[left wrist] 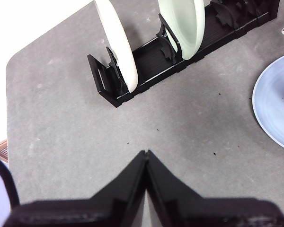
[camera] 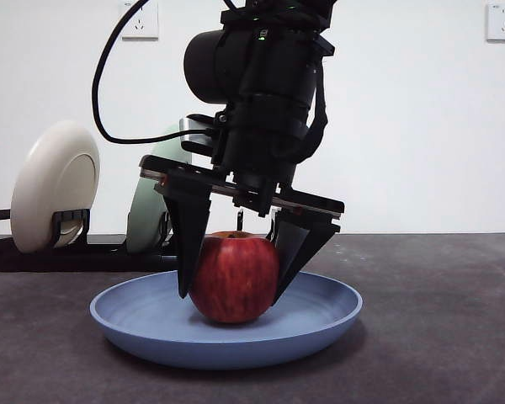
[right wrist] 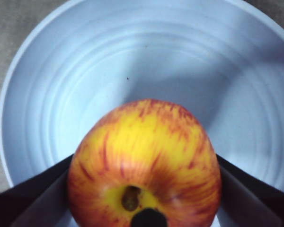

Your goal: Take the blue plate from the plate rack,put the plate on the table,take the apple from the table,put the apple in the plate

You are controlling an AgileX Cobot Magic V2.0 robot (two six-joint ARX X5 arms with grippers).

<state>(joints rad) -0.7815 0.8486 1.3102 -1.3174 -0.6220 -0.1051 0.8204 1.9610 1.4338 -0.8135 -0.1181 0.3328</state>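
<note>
Red apple (camera: 233, 279) sits upright in blue plate (camera: 143, 324).

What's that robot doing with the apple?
The right end effector has its black jaws on either side of the apple, which sits in the middle of the blue plate on the table. Behind it, the plate rack holds a cream plate and a pale green plate standing on edge. The left end effector waits shut over bare table near the rack, holding nothing.
</note>
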